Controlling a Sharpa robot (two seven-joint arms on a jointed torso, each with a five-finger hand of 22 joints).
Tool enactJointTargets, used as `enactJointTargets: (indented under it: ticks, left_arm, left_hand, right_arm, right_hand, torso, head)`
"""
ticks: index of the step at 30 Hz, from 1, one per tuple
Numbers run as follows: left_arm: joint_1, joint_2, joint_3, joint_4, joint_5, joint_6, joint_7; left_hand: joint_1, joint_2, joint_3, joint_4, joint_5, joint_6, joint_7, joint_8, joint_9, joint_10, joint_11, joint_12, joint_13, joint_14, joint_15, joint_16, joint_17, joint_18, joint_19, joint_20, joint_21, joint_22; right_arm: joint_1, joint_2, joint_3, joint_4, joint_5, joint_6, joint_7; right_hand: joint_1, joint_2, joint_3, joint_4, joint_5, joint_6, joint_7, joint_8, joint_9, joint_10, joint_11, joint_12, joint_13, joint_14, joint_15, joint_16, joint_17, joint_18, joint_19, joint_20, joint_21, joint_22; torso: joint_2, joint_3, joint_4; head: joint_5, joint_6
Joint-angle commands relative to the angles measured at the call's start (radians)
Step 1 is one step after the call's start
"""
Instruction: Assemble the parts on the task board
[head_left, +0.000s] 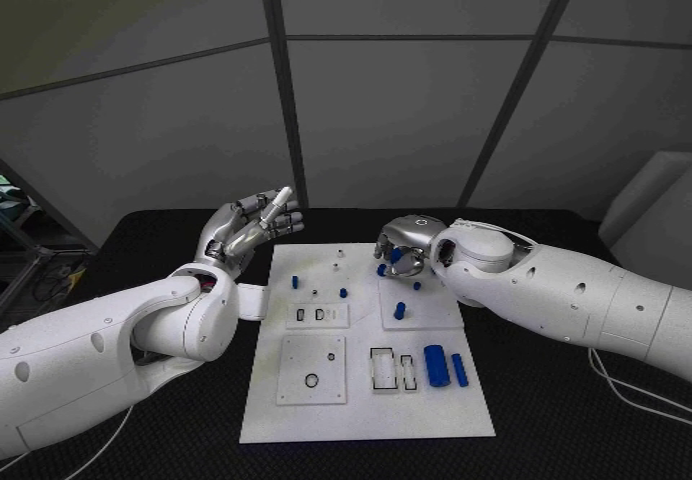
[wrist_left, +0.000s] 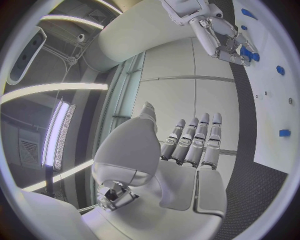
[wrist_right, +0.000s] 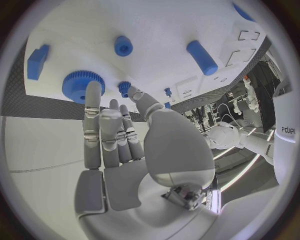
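Here the left hand (head_left: 254, 224) is raised off the task board's (head_left: 368, 405) ten o'clock corner, fingers straight, side by side, holding nothing. On the board, blue parts (head_left: 444, 366) lie toward four o'clock. At one o'clock the right hand (head_left: 405, 250) hovers over a blue gear (wrist_right: 77, 85), fingers partly curled and empty.
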Motion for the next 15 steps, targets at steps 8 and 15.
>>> enactJointTargets:
  ticks: [8,15]
  left_arm:
    - [0.001,-0.003,0.001,0.005,-0.01,0.019,0.002]
    - [0.001,-0.002,0.002,0.003,-0.01,0.022,0.0]
  left_hand:
    - [0.009,0.004,-0.004,0.001,0.003,-0.004,0.113,0.004,0.0,-0.001,-0.002,0.003,0.0,0.006,0.0,0.007,0.0,0.001,0.005,0.0,0.003,0.001]
    - [0.009,0.005,-0.004,0.001,0.003,-0.004,0.113,0.003,0.0,-0.002,-0.001,0.002,0.0,0.006,0.0,0.007,-0.001,0.001,0.005,0.0,0.003,0.0]
  right_arm:
    - [0.002,0.015,0.0,-0.02,-0.008,0.038,0.006]
    - [0.002,0.023,0.0,-0.03,-0.006,0.044,0.012]
  right_hand:
    - [0.009,0.007,0.041,0.011,-0.011,0.011,0.005,0.003,0.003,0.016,-0.006,0.018,0.002,0.028,0.0,0.065,0.072,0.012,-0.01,-0.004,0.036,0.021]
    - [0.01,0.011,0.078,0.022,-0.016,0.041,0.01,0.01,0.005,0.038,-0.007,0.024,0.002,0.032,-0.001,0.109,0.117,0.012,-0.017,-0.006,0.063,0.039]
  torso:
    - [0.005,0.0015,-0.0009]
    - [0.005,0.0021,-0.0004]
  head:
    - [0.0,-0.007]
    - [0.001,-0.01]
